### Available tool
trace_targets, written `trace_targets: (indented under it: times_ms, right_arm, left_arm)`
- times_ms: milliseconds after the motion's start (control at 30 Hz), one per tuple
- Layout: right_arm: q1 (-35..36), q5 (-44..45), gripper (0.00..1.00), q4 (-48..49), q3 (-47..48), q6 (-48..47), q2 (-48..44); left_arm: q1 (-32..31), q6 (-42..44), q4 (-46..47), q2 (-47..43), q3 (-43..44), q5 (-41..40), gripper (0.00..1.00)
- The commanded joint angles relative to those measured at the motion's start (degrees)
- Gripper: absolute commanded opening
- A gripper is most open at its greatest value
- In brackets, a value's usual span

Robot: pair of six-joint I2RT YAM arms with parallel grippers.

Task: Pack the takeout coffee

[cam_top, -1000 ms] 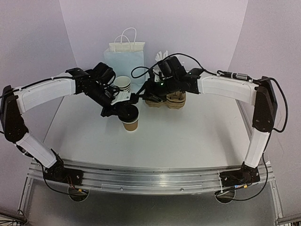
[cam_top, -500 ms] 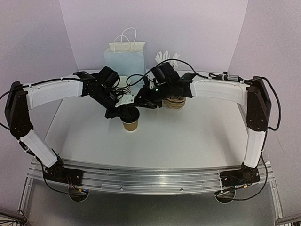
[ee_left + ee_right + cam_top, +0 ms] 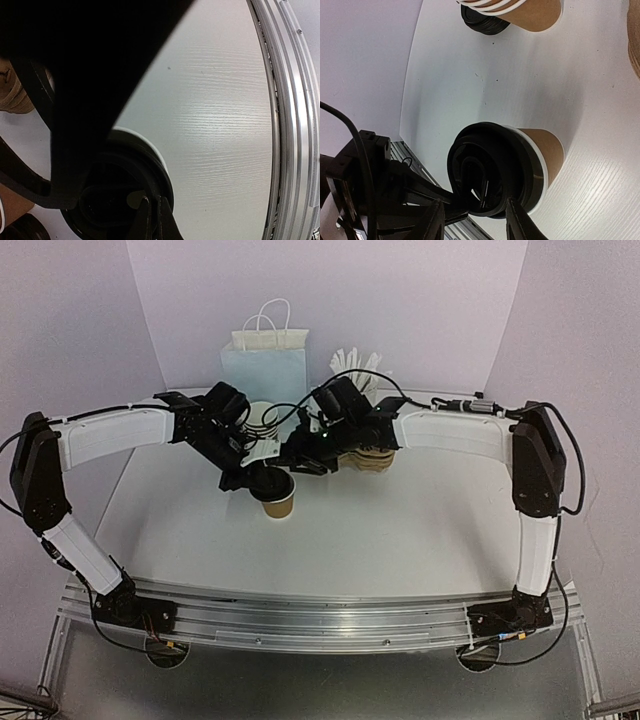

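Lidding looks to be the step in hand. From above, the left gripper (image 3: 258,477) holds a black lid (image 3: 272,480) over a lone brown cup (image 3: 279,506). The cup stands on the table (image 3: 400,530) in front of the blue bag (image 3: 265,370), with the right gripper (image 3: 300,457) just beside it. The left wrist view shows thin jaws pinched together on the lid's edge, with the cup's white rim showing beside it. In the right wrist view the lid seems to lie off-centre on the rim, not pressed home. The right jaws stand apart near its edge, gripping nothing that I can see. Next, I judge, the lid must be centred and pressed down evenly, with the cup steadied so it does not tip.
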Motion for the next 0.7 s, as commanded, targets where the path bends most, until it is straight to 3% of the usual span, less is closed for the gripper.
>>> trace_targets:
  times_ms: [0, 667]
  right_arm:
    - [1.3, 0.8, 0.39, -1.1, 2.9, -1.1, 0.5]
    - [1.5, 2.2, 0.4, -3.7, 3.7, -2.5, 0.1]
  left_arm:
    - [0.0, -1.3, 3.2, 0.0, 0.4, 2.9, 0.0]
    - [-0.1, -0.1, 7.1, 1.8, 0.7, 4.4, 0.0]
